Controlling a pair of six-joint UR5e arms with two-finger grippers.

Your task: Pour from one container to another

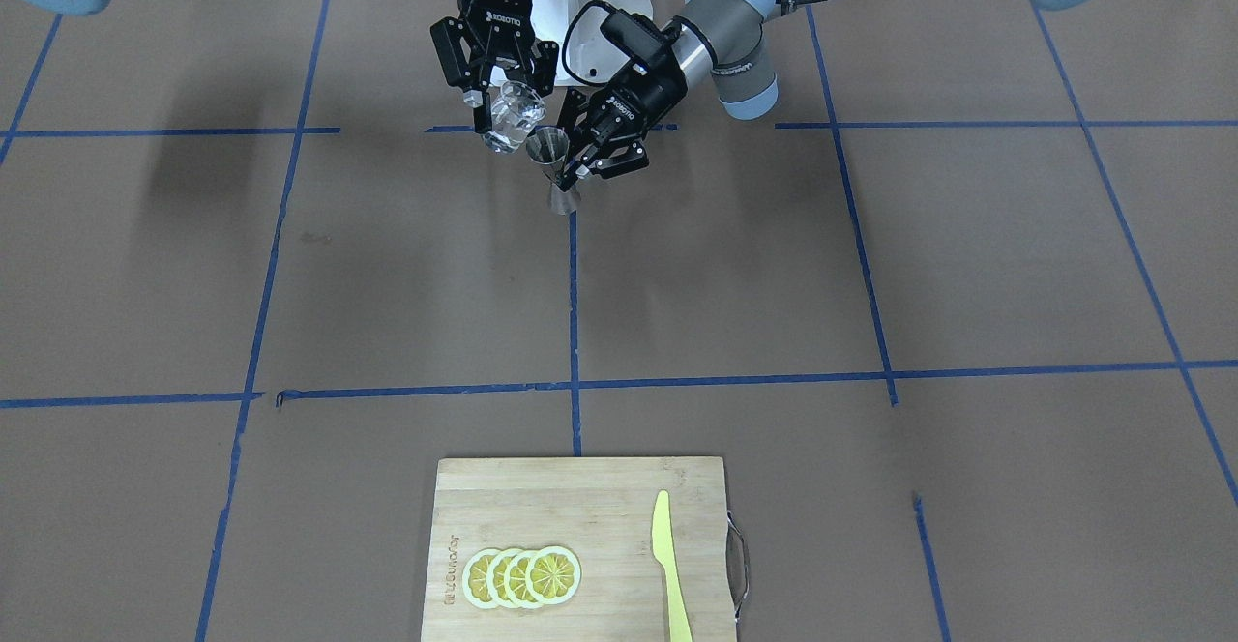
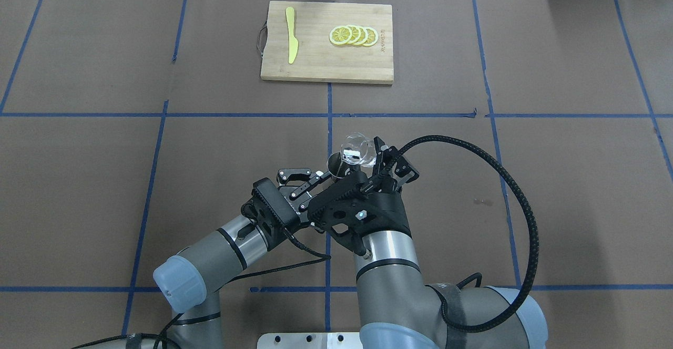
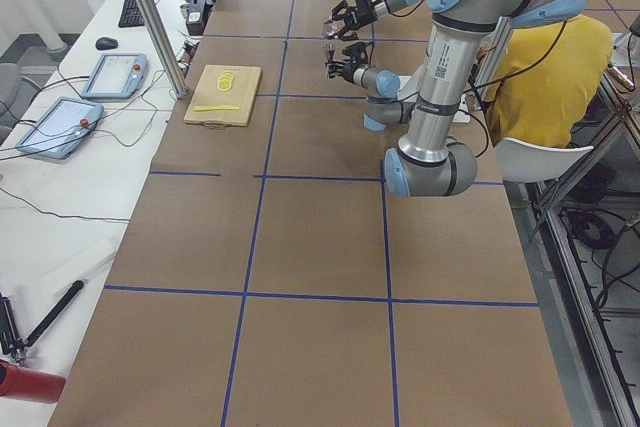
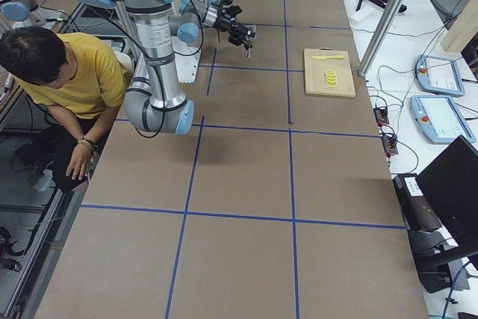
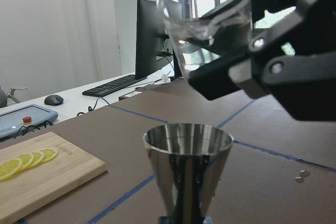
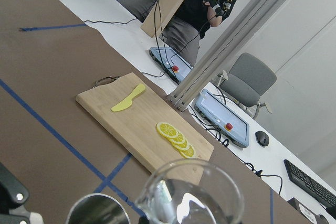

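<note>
Upper centre of front view: right gripper (image 1: 509, 103) clamps tilted glass cup (image 1: 505, 126); steel jigger (image 1: 551, 151) upright just lower right, waist pinched by left gripper (image 1: 573, 174).

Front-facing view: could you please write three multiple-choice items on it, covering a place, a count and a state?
1. The knife lies: A on the board; B on the table; C in an end effector.
2. Lemon slices: A two; B four; C six.
3. The cup is: A upright on the table; B tilted over the jigger; C on the board.
Answers: 1A, it rests on the wood; 2B, four overlap in a row; 3B, its lip leans over the jigger's mouth.
</note>
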